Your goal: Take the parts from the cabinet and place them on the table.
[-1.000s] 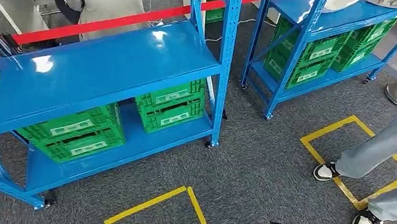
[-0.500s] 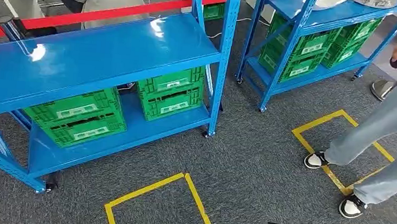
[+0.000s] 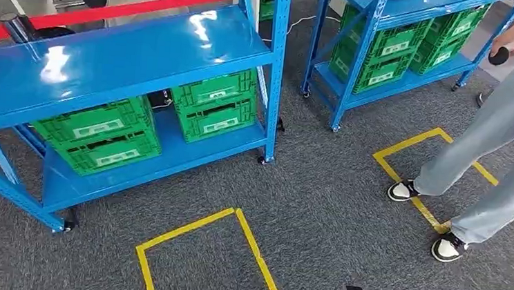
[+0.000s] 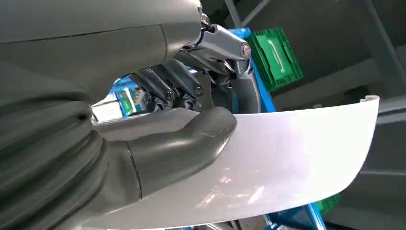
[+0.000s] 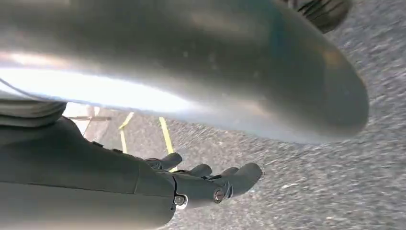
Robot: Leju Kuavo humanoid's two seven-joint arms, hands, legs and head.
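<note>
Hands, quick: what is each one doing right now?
Left hand: holding a white part.
Right hand: open, holding nothing.

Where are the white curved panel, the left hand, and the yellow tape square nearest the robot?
white curved panel (image 4: 297, 153): left wrist view, broad face.
left hand (image 4: 182, 143): left wrist view, thumb on the panel.
yellow tape square (image 3: 254, 254): head view, right strip.

Light: I see bright overhead glare on the blue shelf (image 3: 119, 58).
Blur: silver arm (image 5: 191, 62) beside my right hand (image 5: 191, 184) is unfocused.
</note>
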